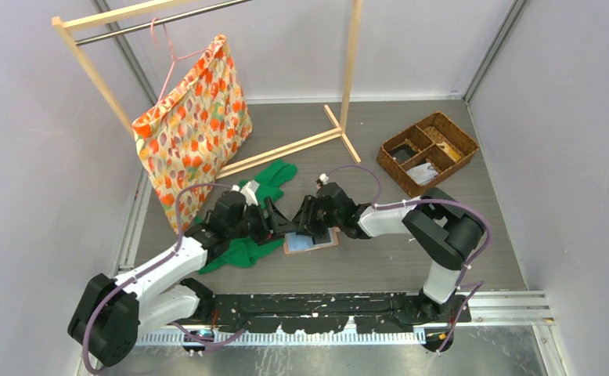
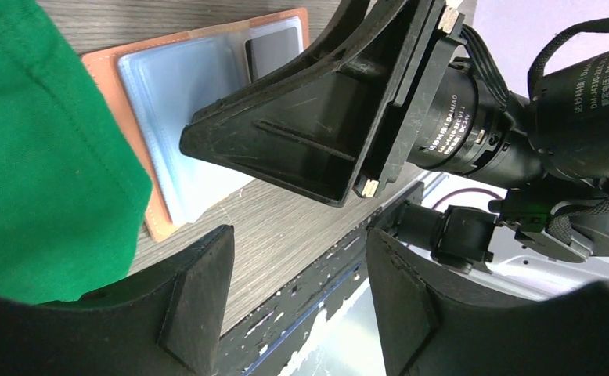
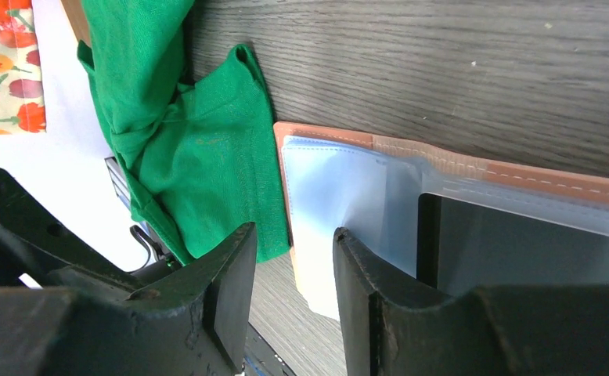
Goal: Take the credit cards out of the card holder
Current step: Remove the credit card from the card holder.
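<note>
The card holder lies open on the table, salmon-pink at its rim with pale blue clear sleeves. One dark credit card sits inside a sleeve on its right half. My right gripper is open and low over the holder's left edge; one finger overlaps the sleeve, with nothing pinched between the jaws. From the left, my left gripper faces it, open and empty above bare table just off the holder's near edge. In the top view both grippers meet over the holder.
A green cloth lies crumpled against the holder's left side, under my left arm. A brown wicker basket stands at the back right. A wooden rack with a floral bag on a hanger stands at the back left.
</note>
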You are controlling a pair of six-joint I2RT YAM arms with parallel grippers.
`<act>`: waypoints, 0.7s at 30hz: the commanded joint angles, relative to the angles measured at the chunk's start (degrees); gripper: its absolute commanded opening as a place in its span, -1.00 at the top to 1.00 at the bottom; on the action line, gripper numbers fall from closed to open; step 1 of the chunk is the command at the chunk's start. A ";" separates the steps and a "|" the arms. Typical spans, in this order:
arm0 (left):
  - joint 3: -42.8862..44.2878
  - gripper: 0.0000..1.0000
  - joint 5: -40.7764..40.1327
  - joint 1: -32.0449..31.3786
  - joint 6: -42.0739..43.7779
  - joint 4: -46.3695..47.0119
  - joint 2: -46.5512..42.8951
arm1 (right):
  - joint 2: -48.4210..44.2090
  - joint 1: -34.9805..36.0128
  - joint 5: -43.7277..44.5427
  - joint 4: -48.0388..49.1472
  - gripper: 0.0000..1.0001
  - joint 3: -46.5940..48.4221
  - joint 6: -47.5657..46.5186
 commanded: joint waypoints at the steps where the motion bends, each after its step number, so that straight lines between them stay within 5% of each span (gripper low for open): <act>1: -1.34 -0.28 3.36 0.20 -2.23 8.67 1.84 | 1.05 0.42 1.43 -0.22 0.07 0.75 0.35; 6: -3.46 -0.28 3.80 0.20 -3.68 15.30 5.43 | 0.60 0.38 2.64 -0.07 0.18 -0.03 1.56; 12: -5.00 -0.26 2.07 0.11 -2.21 18.78 8.52 | 0.12 0.39 3.98 -0.40 0.75 -0.82 3.13; 21: -5.58 -0.25 3.23 -0.50 -2.60 25.15 13.17 | -1.15 0.39 5.39 -1.85 0.94 -1.46 3.23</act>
